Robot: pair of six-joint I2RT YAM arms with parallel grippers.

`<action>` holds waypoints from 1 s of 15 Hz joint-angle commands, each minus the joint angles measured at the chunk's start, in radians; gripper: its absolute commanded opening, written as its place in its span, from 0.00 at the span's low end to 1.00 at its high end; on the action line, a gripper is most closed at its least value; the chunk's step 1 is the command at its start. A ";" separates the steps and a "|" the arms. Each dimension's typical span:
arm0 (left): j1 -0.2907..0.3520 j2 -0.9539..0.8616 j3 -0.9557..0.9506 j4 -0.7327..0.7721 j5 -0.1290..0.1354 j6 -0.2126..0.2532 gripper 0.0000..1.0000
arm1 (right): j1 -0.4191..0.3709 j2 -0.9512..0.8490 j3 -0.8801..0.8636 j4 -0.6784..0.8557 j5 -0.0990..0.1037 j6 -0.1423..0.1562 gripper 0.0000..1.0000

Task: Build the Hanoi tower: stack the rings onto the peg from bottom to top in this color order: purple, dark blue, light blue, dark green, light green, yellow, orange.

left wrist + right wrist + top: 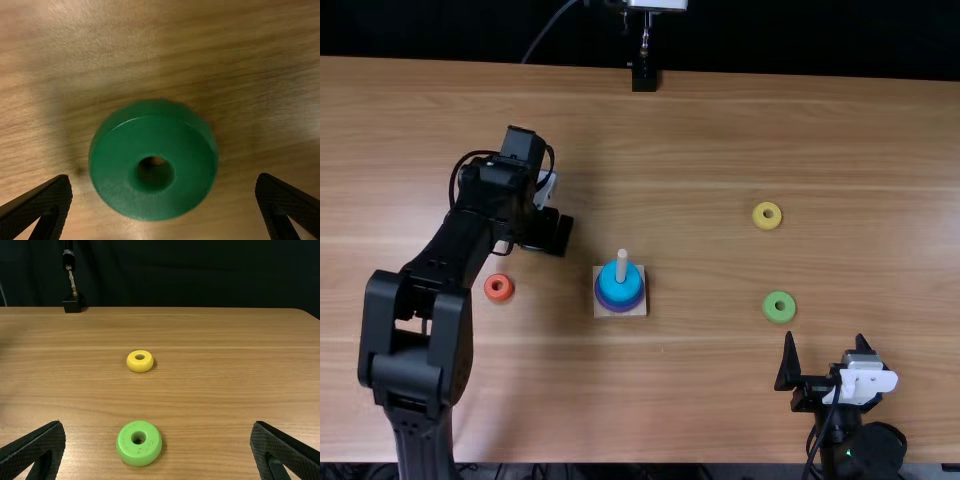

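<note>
The left gripper [164, 180] is hovering wide, probably just above the dark green ring [114, 167]. Picking it is needing centred lowering, then closing; the right gripper [825, 338] is gaping.

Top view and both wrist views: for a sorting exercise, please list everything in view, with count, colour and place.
Table: one, light brown, under everything.
Base: one, pale, near the table's middle.
Peg: one, pale, upright on the base.
Stacked rings: light blue on top, darker blue-purple below; exact count unclear.
Dark green ring: one, on the table below the left gripper.
Orange ring: one, left of the base.
Yellow ring: one, right side, farther back.
Light green ring: one, right side, nearer.
Stand: one, black, far edge.
Curtain: one, dark, behind the table.
Grippers: two, black, open; left, right.
Arms: two, black, from the near edge.
</note>
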 commanded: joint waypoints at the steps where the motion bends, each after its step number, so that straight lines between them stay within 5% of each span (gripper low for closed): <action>1: -0.010 0.028 0.043 -0.002 -0.002 0.008 1.00 | -0.013 -0.012 -0.063 -0.067 0.016 0.002 1.00; 11: -0.008 0.054 0.055 0.011 -0.002 0.008 1.00 | -0.013 -0.012 -0.063 -0.067 0.016 0.000 1.00; 15: -0.008 0.054 0.048 0.133 0.000 0.006 0.19 | -0.013 -0.012 -0.063 -0.067 0.016 0.000 1.00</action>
